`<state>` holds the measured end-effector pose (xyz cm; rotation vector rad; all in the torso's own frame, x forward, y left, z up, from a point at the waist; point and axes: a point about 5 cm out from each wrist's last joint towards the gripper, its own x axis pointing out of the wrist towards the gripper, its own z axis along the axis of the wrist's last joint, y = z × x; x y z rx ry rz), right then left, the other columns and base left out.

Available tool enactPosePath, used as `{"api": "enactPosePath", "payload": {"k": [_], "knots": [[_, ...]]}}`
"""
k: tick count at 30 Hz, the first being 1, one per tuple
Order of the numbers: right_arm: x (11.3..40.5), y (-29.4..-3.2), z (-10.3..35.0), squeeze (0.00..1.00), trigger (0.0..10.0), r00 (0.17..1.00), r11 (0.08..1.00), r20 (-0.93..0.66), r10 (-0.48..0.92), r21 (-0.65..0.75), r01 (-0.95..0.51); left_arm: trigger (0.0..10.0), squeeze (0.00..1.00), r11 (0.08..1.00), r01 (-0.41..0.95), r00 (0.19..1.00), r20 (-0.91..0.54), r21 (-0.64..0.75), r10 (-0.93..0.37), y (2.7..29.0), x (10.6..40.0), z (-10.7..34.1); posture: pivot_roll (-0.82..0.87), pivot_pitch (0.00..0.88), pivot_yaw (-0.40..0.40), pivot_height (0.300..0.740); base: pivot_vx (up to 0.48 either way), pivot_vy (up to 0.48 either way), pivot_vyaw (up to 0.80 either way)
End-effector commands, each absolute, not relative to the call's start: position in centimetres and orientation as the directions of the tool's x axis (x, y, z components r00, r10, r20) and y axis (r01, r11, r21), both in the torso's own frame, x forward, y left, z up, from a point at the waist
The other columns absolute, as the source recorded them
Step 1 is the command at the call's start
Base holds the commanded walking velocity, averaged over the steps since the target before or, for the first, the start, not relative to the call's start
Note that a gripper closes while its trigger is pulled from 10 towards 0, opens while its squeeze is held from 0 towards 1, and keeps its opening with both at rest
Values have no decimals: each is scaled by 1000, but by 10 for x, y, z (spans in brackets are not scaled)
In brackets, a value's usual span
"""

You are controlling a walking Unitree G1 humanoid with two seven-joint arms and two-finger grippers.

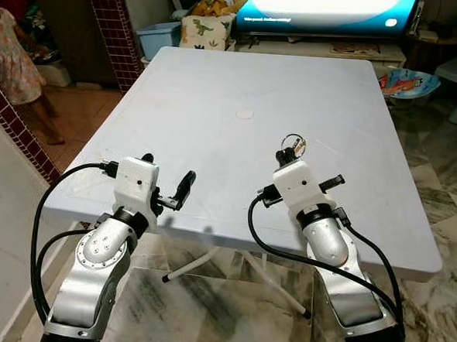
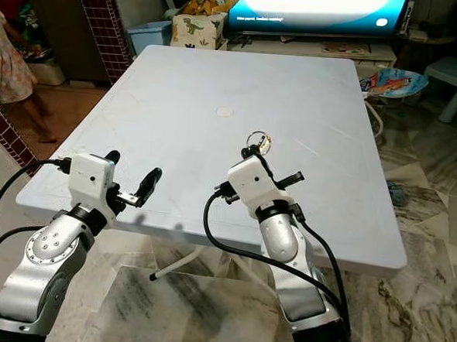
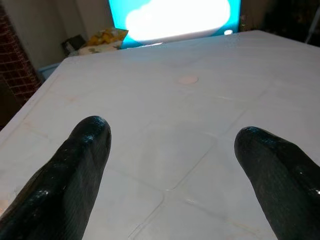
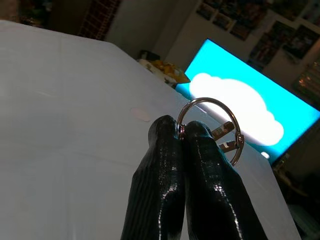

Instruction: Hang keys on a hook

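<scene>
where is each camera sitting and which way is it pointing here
Left eye view: on the head, looking forward and down at the white table; both silver arms show.
Right eye view: same scene, the stereo twin.
Left wrist view: along the open left gripper, low across the table toward the TV.
Right wrist view: along the right gripper, shut on the key ring.
The wrist views share the table and TV.

**Hidden / cut off / unclear**

Keys (image 4: 226,139): mostly behind right gripper (image 4: 181,131) fingers; just the ring and two stubs show, blades not readable. In head views keys too small for detail. Left gripper (image 3: 170,150): fingers cut by frame bottom in wrist view. TV (image 1: 324,6): top cropped, screen blown out. Person (image 1: 14,57) at left edge, partly cut off, blurred.
</scene>
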<state>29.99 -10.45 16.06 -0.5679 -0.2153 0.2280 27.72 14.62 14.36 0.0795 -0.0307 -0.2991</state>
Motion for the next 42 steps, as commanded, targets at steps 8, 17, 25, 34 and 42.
{"api": "enactPosePath", "payload": {"k": [8, 17, 25, 34, 42], "knots": [[298, -94, 167, 0, 10000, 933, 813, 165, 320, -554, -181, 10000, 0, 958, 265, 964, 10, 109, -267, 153, 276, 140, -31, 29, 87, 740, 0, 0, 800], [297, -89, 166, 0, 10000, 924, 802, 157, 348, -561, -207, 10000, 0, 956, 273, 961, 12, 112, -276, 150, 278, 140, -30, 24, 89, 740, 0, 0, 800], [297, -89, 165, 0, 10000, 923, 801, 153, 353, -559, -213, 10000, 0, 956, 272, 962, 7, 110, -274, 149, 279, 140, -32, 24, 88, 740, 0, 0, 800], [297, -86, 165, 0, 10000, 920, 801, 152, 361, -555, -223, 10000, 0, 963, 246, 968, 12, 114, -249, 151, 279, 139, -29, 32, 83, 740, 0, 0, 800], [296, -86, 163, 0, 10000, 919, 801, 144, 366, -551, -233, 10000, 0, 963, 247, 968, 8, 104, -249, 149, 279, 137, -31, 36, 83, 740, 0, 0, 800]]}}
